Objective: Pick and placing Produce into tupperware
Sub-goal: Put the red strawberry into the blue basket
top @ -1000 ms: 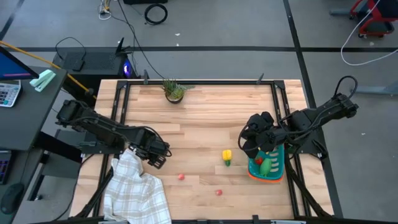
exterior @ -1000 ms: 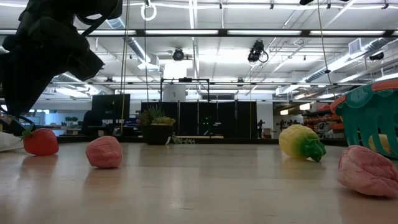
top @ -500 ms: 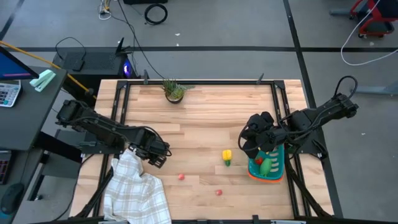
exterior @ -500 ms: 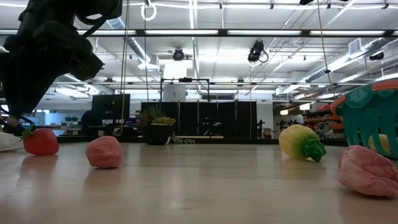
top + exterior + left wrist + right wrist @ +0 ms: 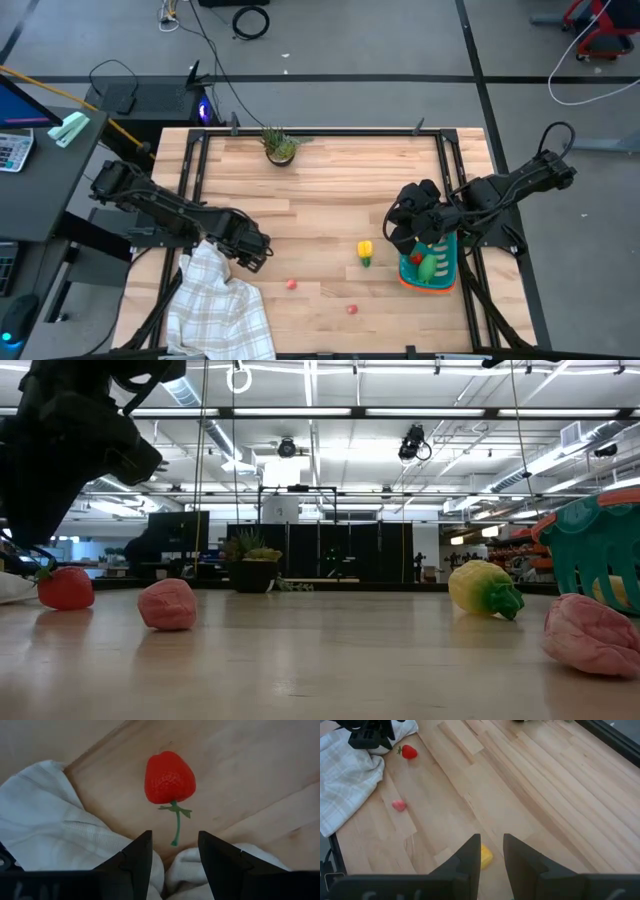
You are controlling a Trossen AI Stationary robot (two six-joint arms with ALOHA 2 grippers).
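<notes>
Red strawberry (image 5: 169, 777) near open left gripper (image 5: 175, 852); no writing legible.

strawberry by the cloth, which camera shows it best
The left wrist view: the strawberry sits near the middle of the frame, green stem pointing toward the open left gripper, white cloth beside it. The low view shows it side-on at the far edge. The right wrist view shows it small. In the high view the arm hides it.

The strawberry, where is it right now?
The strawberry lies on the table's left side, just beyond the left gripper, whose fingers are open, beside the white checked cloth.
</notes>
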